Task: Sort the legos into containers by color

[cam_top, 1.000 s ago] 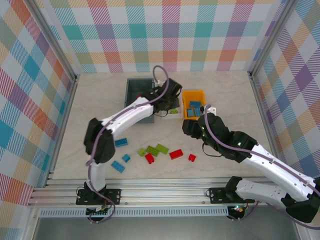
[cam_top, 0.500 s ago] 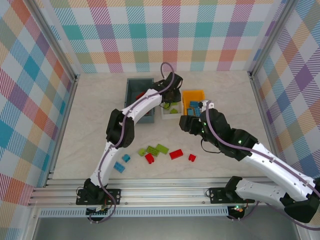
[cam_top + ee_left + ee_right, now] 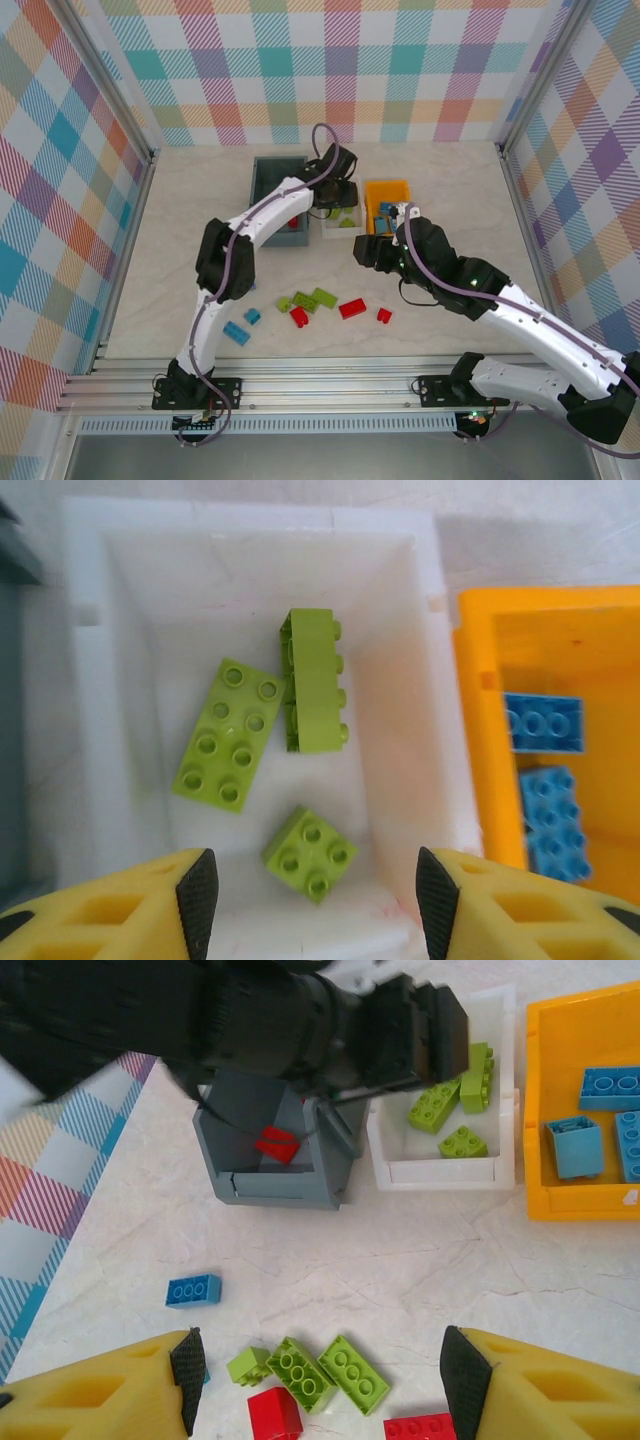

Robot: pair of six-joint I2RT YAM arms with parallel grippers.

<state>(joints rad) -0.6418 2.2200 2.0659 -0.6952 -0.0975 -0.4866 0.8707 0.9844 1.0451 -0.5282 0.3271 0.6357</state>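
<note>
white bin (image 3: 90, 730): green bricks (image 3: 222, 735) | orange bin (image 3: 480, 730): blue bricks (image 3: 545, 723) | grey bin (image 3: 280, 1188): red brick (image 3: 276, 1144) | left tool (image 3: 315, 890), right tool (image 3: 318, 1380) spread

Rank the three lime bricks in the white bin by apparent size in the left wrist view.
1. Flat eight-stud brick, largest.
2. Brick on its side: about as long, narrower face showing, so a close second.
3. Four-stud square brick, clearly smallest.
</note>
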